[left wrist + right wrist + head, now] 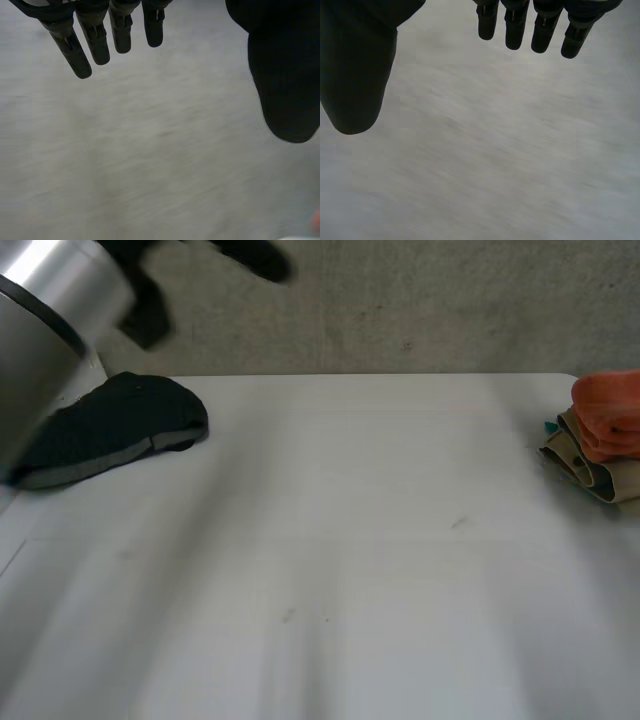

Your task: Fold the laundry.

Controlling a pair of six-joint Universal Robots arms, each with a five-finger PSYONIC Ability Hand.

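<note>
Mostly open white table [330,540], rumpled black cloth [110,425] at far-left edge, folded orange-tan stack [605,435] far right, left hand [95,40], right hand [515,30] released

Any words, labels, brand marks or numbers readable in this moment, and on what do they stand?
None can be read. The black cloth with a grey hem, the folded orange cloth, the beige folded stack under it and the white table show no print, tag or number.
</note>
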